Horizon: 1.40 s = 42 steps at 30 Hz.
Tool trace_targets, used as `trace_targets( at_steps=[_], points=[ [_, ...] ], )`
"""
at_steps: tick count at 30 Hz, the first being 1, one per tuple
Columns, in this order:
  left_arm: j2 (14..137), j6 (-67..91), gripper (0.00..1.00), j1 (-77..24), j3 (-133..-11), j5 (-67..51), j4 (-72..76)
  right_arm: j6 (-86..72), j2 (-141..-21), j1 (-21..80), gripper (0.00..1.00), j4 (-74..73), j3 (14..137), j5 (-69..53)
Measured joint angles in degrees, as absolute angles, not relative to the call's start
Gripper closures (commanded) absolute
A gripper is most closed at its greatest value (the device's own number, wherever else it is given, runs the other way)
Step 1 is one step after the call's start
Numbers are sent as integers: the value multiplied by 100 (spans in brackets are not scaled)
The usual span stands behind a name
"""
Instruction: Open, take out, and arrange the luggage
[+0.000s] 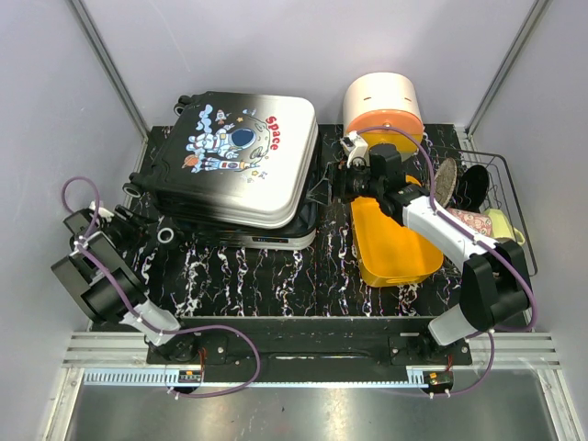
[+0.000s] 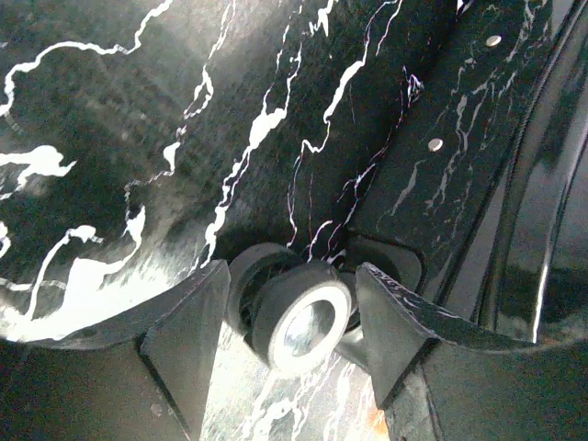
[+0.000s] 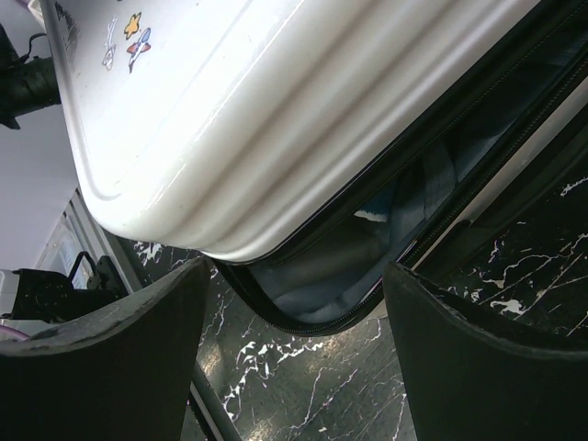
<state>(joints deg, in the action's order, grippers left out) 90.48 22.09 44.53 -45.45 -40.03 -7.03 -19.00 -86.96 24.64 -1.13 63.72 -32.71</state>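
The left end effector (image 2: 291, 273) straddles a grey wheel (image 2: 299, 323) of the black-to-white hard-shell suitcase (image 1: 241, 158), whether gripping I cannot tell; the right end effector (image 3: 294, 276) is open.

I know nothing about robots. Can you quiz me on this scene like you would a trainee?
1. True or false: the luggage is zipped fully shut.
2. What sits between the fingers of the left hand? A) a luggage wheel B) a zip pull C) a cup
3. Which hand faces the luggage's gaping edge?
Key: 1 false; 2 A; 3 the right hand.
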Motion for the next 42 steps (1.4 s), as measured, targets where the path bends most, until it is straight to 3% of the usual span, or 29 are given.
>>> trace_targets(
  at_steps=[10, 23, 27, 29, 37, 42],
  points=[
    [9362, 2810, 36, 4021, -4888, -4427, -58, -1745, -8680, 2464, 14, -161, 6372, -3275],
    [7629, 3802, 36, 3675, -4842, -4919, 235, -1339, -8355, 2464, 15, -589, 6375, -3260],
    [7566, 4152, 36, 3361, -5026, -5085, 451, -1028, -8171, 2477, 19, -615, 6477, -3258],
    [7594, 4305, 36, 3256, -5144, -5054, 508, -834, -8141, 2528, 26, -628, 6576, -3249],
    [8154, 4633, 36, 2836, -5957, -4906, 875, 237, -7867, 3468, 32, -674, 6657, -3002],
    [8302, 4897, 36, 2770, -6029, -4901, 1007, 945, -7826, 4397, 54, -659, 6630, -2698]
  ],
)
